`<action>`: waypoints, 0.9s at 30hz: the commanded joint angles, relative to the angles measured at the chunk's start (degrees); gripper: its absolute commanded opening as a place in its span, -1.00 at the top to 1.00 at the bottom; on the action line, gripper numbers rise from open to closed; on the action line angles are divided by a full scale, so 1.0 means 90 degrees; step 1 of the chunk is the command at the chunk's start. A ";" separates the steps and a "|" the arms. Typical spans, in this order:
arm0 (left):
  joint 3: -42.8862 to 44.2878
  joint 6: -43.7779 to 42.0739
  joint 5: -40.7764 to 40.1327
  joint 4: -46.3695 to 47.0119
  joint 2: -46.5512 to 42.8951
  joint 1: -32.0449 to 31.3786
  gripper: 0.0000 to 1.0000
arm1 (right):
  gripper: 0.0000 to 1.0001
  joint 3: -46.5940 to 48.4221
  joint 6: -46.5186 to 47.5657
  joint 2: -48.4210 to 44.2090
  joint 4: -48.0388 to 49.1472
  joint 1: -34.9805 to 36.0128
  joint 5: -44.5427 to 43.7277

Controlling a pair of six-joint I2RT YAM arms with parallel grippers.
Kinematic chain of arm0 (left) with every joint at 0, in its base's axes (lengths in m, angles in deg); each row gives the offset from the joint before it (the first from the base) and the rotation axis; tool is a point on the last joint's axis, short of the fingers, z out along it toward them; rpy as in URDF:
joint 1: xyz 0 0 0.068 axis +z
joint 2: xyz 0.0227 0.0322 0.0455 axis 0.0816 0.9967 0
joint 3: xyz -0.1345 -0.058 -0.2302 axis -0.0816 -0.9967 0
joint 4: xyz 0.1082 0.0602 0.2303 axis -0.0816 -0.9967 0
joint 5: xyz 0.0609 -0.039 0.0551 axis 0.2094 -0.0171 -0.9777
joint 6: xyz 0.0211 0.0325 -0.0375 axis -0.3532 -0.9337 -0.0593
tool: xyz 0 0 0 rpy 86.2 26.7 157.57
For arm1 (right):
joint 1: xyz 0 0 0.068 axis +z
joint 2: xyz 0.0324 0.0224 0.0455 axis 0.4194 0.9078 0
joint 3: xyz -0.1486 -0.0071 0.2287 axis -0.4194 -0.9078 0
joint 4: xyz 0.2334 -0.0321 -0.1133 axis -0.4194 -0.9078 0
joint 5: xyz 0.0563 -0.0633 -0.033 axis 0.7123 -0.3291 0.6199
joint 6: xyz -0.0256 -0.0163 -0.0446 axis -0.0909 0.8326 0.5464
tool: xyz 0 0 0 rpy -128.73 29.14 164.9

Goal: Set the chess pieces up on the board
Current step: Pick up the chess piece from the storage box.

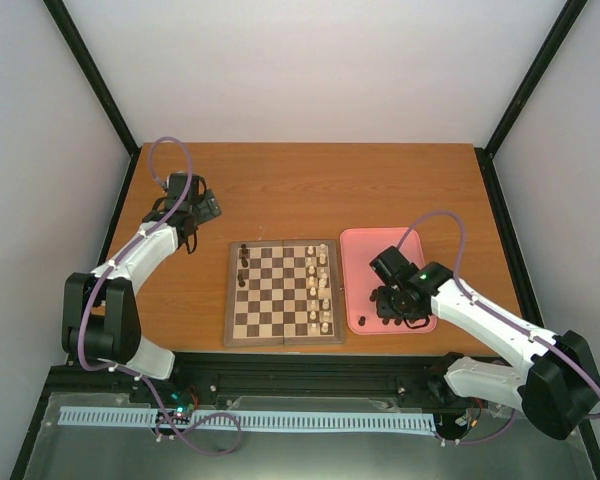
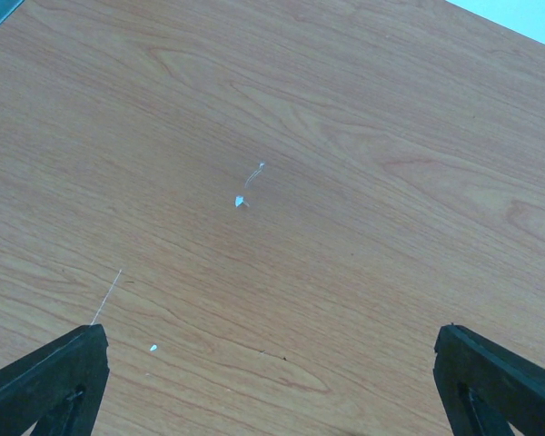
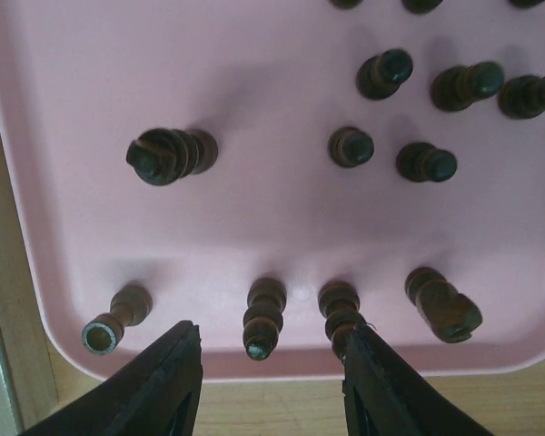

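Note:
The board point(image 1: 280, 325) lies mid-table with cream-white pieces along its right side and a few dark chess pieces point(image 1: 243, 262) on its left edge. Several more dark pieces stand in a pink tray point(image 1: 358, 248) to the right of the board. My right gripper point(image 1: 388, 308) hangs low over the tray's near edge, open. In the right wrist view it point(image 3: 272, 341) straddles one standing dark piece point(image 3: 265, 316); a second piece point(image 3: 339, 307) touches its right finger point(image 3: 391, 391). My left gripper point(image 1: 206, 208) is open and empty over bare table, as the left wrist view point(image 2: 271, 341) shows.
The pink tray's rim point(image 3: 282, 363) runs just in front of my right fingers. Other dark pieces point(image 3: 171, 154) stand further in on the tray. Small white specks point(image 2: 241, 201) mark the wood under the left gripper. Black frame posts stand at the table's corners.

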 commanded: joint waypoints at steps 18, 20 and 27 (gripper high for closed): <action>0.0239 -0.0075 -0.0057 0.0027 0.0077 -0.0050 -0.99 | 0.25 -0.0214 0.0423 0.0803 0.0389 0.0001 0.0434; 0.0247 -0.0074 -0.0057 0.0020 0.0094 -0.0045 -0.99 | 0.25 -0.0214 0.0432 0.0849 0.0402 0.0001 0.0430; 0.0243 -0.0074 -0.0062 0.0027 0.0105 -0.0048 -0.99 | 0.40 -0.0214 0.0450 0.1000 0.0467 0.0001 0.0422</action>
